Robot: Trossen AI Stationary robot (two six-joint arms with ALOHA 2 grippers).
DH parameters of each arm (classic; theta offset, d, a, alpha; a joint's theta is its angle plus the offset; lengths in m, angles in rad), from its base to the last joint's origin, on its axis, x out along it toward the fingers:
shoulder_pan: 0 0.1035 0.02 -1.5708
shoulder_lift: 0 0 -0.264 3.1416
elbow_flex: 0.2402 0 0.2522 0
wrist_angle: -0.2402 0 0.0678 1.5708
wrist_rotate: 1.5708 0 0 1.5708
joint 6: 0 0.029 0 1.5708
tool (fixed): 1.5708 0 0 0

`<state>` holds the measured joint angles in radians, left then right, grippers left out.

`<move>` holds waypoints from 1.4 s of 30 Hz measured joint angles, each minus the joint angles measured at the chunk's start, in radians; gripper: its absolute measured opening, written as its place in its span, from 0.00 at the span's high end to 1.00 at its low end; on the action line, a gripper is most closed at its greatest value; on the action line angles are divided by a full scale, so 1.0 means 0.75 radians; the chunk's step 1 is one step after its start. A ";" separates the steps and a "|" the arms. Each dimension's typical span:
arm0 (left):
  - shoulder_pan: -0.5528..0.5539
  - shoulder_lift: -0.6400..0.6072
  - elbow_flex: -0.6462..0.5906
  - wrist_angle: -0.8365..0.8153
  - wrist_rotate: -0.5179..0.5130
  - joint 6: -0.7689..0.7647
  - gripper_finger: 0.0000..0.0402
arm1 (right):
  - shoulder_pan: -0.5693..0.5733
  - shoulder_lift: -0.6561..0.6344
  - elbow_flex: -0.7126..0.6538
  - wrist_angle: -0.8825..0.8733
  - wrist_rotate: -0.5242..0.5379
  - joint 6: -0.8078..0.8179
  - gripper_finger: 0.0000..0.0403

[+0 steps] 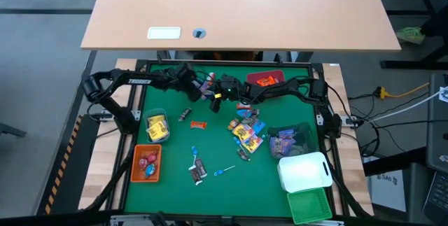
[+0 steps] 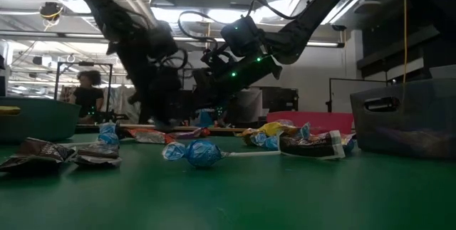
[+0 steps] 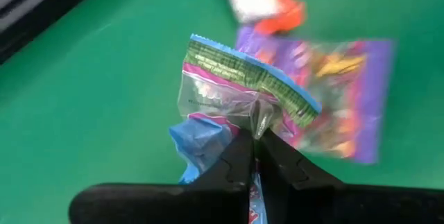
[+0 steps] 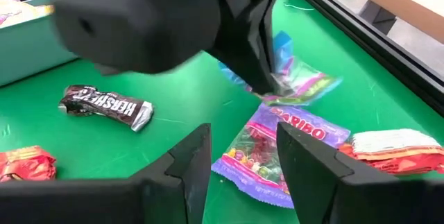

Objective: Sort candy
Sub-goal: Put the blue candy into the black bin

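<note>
My left gripper point(image 3: 254, 156) is at the far middle of the green mat point(image 1: 175, 198), shut on a small candy packet point(image 3: 236, 89) with a clear, pink and blue wrapper and a green-blue top edge. A purple gummy packet point(image 4: 274, 148) lies on the mat just beyond it. My right gripper point(image 4: 243, 158) stands open close by, its fingers on either side of the purple packet's near end, touching nothing. More candy point(image 1: 245, 133) lies heaped mid-table. A dark chocolate bar point(image 4: 107, 105) lies flat on the mat. My left gripper pinches the packet's crimped middle point(image 3: 258, 116) between its two fingertips point(image 4: 260, 78). The fingers slant down from the table's left side. The packet stands out beyond the fingertips, low over the purple packet; whether it is clear of the mat I cannot tell.
A clear bin with yellow candy point(image 1: 155, 125) and an orange bin point(image 1: 146, 164) stand at the left. A red bin point(image 1: 266, 79) is at the far side. A clear bin with purple candy point(image 1: 290, 140), a white bin point(image 1: 304, 171) and a green bin point(image 1: 309, 205) are at the right. Blue lollipops point(image 2: 192, 152) lie near the front.
</note>
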<state>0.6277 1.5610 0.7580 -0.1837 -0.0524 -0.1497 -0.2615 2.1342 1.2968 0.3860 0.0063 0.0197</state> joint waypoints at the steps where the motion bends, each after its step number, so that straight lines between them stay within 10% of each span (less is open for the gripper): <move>1: -0.007 -0.006 0.009 -0.014 0.009 0.000 0.99 | 0.000 0.000 0.000 0.002 0.000 0.011 0.59; 8: -0.081 -0.050 0.053 -0.095 0.031 0.005 1.00 | 0.000 -0.001 0.000 0.013 0.000 0.010 0.59; 22: -0.208 -0.060 0.057 -0.187 0.230 0.005 1.00 | 0.150 -0.001 0.000 -0.054 0.016 -0.798 0.59; 28: -0.260 -0.060 0.057 -0.184 0.307 0.005 1.00 | 0.215 -0.001 0.000 -0.084 0.345 -0.843 0.59; 42: -0.362 -0.061 0.057 -0.142 0.338 0.005 1.00 | 0.227 -0.002 0.001 -0.256 0.340 -0.875 0.63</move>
<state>0.3566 1.5154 0.8005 -0.2905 0.2012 -0.1459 -0.0910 2.1330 1.2972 0.1940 0.2615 -0.6369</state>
